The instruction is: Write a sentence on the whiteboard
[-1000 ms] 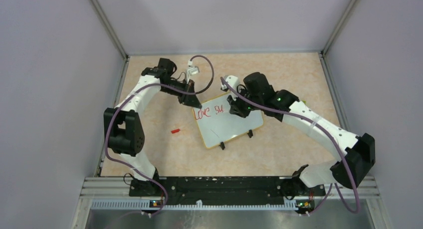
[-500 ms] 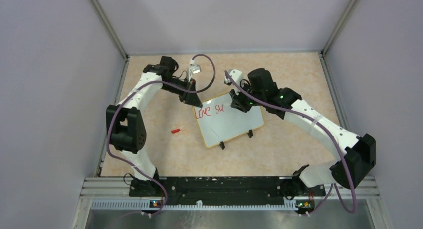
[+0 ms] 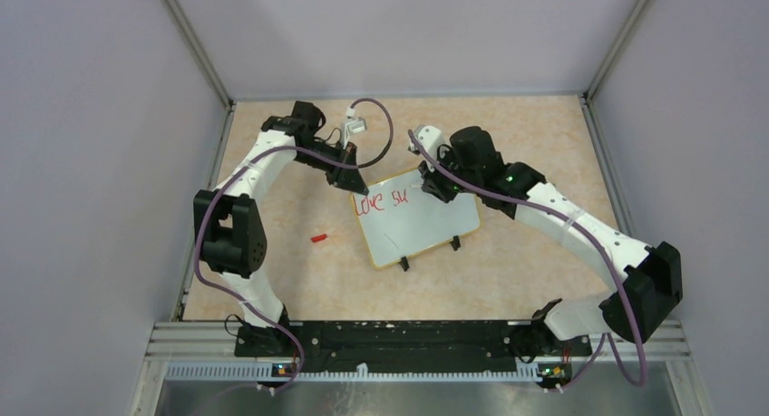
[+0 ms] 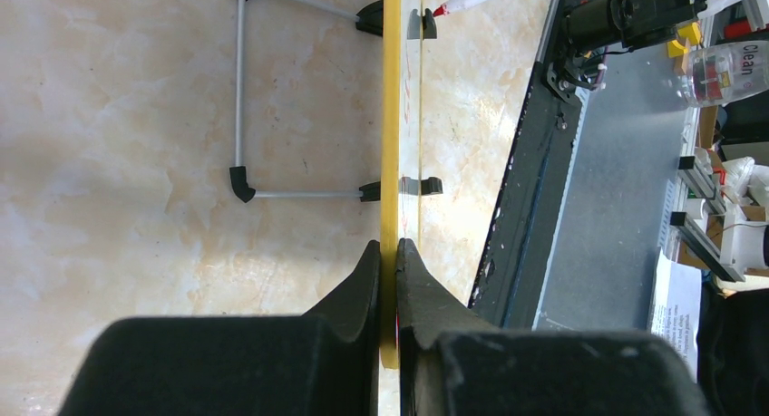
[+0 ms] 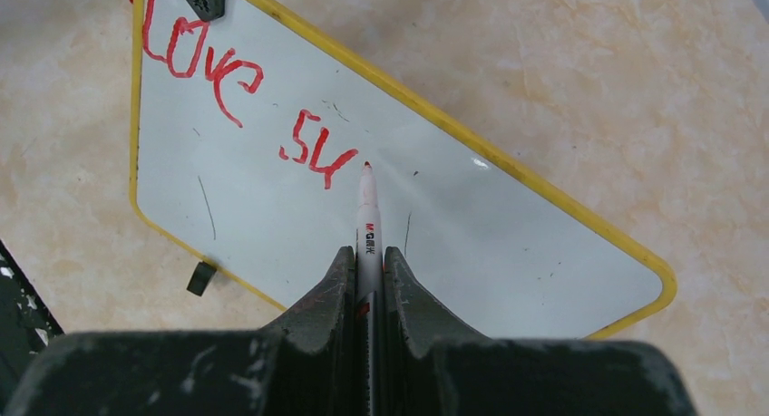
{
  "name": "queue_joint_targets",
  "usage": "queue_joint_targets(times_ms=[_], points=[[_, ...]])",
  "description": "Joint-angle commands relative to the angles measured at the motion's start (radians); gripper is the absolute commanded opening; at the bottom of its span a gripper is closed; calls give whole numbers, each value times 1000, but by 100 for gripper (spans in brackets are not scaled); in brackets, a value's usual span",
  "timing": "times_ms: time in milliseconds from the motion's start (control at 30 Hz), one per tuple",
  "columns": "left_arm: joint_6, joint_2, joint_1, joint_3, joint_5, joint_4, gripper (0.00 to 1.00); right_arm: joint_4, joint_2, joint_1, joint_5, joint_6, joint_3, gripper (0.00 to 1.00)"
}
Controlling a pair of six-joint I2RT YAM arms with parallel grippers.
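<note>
right claw (image 5: 367,253) edged forward, whiteboard (image 5: 508,244) just beneath its marker (image 5: 367,208).

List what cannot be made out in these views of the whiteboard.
- Left wrist view: glossy white yellow-rimmed whiteboard seen edge-on, red handwritten words hidden.
- Top view: small red object beside the board, too small to identify.
- Right wrist view: white marker pen, rear hidden between right jaws.

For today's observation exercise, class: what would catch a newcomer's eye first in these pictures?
Red handwriting, "Love su", runs across the top of the whiteboard at mid-table. The right gripper holds a marker with its tip beside the last letter, while the left gripper pinches the board's yellow rim.
</note>
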Motion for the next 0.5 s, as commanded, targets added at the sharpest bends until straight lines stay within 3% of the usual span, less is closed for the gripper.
queue_joint_targets(times_ms=[0, 467], points=[[26, 25, -24, 15, -45, 11, 0, 46, -13, -1, 4, 1, 1, 0], [23, 14, -24, 3, -42, 17, 0, 56, 27, 0, -17, 17, 21, 0]])
